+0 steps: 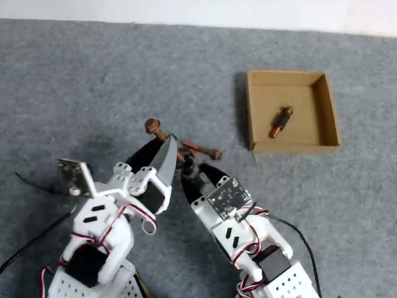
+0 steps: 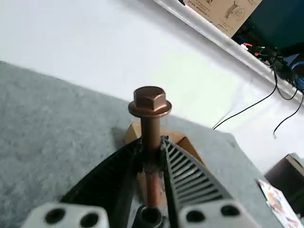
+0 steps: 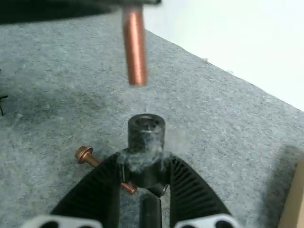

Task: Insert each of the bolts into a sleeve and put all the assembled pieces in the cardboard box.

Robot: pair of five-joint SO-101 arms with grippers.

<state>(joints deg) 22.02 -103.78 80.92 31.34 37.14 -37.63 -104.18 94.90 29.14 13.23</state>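
Copper-brown, a bolt [image 2: 150, 102] stands head up in the left gripper [image 2: 152, 144], whose jaws pinch its shank. In the high view that gripper [image 1: 162, 140] is well apart from the box [image 1: 251, 115], off toward the robot's left of it and on the side nearer the arms. The bolt head [image 1: 152, 126] points away from the arms.

The right gripper [image 3: 145, 159] is just beside the left one, a little closer to the box, and its jaws are pressed onto a dark sleeve [image 3: 146, 129] that stands with its open end up. The bolt's bare lower end [image 3: 134, 47] hangs above that opening with a gap between them; it has not gone in.

A loose bolt [image 1: 201, 149] lies flat on the grey carpet [image 1: 74, 74] between the grippers and the box, far nearer the grippers. The right wrist view shows it [image 3: 86, 155] just behind the right gripper's jaw.

Inside the box one assembled piece [image 1: 280, 121] lies at a slant on the floor, toward the middle, touching no wall.
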